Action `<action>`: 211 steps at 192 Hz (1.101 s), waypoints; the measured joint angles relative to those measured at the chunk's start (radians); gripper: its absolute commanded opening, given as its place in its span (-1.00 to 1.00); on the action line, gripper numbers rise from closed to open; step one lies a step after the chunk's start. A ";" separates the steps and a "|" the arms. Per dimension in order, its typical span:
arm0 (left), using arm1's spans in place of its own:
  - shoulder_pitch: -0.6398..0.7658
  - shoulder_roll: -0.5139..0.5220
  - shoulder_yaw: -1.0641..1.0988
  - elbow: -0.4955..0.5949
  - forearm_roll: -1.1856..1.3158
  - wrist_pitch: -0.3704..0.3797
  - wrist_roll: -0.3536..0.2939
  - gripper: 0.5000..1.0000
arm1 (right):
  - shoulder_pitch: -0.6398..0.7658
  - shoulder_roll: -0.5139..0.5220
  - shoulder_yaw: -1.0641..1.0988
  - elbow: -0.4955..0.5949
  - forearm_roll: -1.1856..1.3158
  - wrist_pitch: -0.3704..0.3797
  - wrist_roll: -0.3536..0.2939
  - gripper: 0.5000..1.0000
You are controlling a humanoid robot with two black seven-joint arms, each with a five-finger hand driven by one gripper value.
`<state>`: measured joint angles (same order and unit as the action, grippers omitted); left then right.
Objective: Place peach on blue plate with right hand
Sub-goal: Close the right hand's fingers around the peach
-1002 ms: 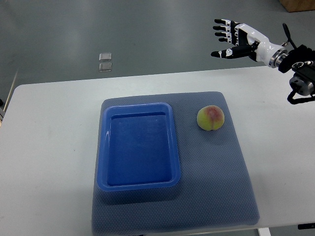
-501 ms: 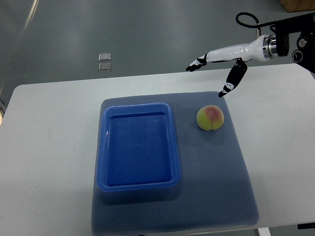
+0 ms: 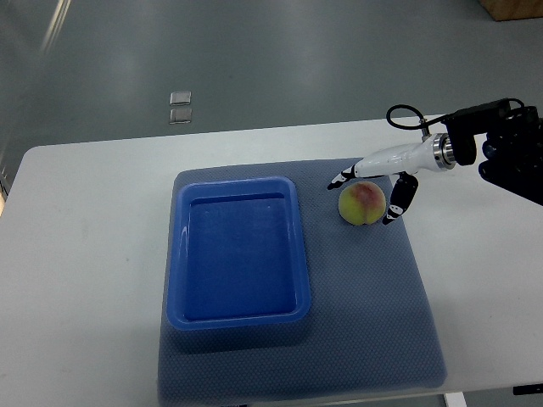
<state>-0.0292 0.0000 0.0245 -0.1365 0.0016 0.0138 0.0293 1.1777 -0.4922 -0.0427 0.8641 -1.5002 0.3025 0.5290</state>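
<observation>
Risk: roll-off | right hand [image 3: 366, 197] spread astride peach [image 3: 362, 203], not gripping | uneven closure may nudge it from grey mat

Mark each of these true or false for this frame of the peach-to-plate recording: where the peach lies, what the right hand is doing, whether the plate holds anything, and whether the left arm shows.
1. The peach lies on the grey mat, right of the blue plate. True.
2. The right hand has lifted the peach clear of the mat. False: the fingers are spread around the peach, which rests on the mat.
3. The blue plate holds a second fruit. False: nothing lies in it.
4. The left arm is not in the picture. True.
5. The mat lies on a white table. True.
</observation>
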 measured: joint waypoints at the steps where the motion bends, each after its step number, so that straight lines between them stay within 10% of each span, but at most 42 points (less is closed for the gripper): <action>1: 0.000 0.000 0.000 0.000 0.000 0.000 0.000 1.00 | -0.001 0.000 0.000 -0.001 0.000 -0.002 0.000 0.71; 86: 0.000 0.000 0.000 0.000 0.000 0.000 0.000 1.00 | -0.054 0.055 0.000 -0.048 0.000 -0.116 -0.042 0.63; 145: 0.000 0.000 0.000 0.000 0.000 0.000 0.000 1.00 | -0.062 0.058 -0.021 -0.066 0.000 -0.137 -0.043 -0.24; 211: 0.000 0.000 0.000 0.000 0.000 0.000 0.000 1.00 | -0.055 0.071 -0.020 -0.071 0.008 -0.156 -0.061 -0.25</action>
<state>-0.0291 0.0000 0.0245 -0.1365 0.0014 0.0138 0.0288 1.1231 -0.4213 -0.0624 0.7929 -1.4927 0.1468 0.4684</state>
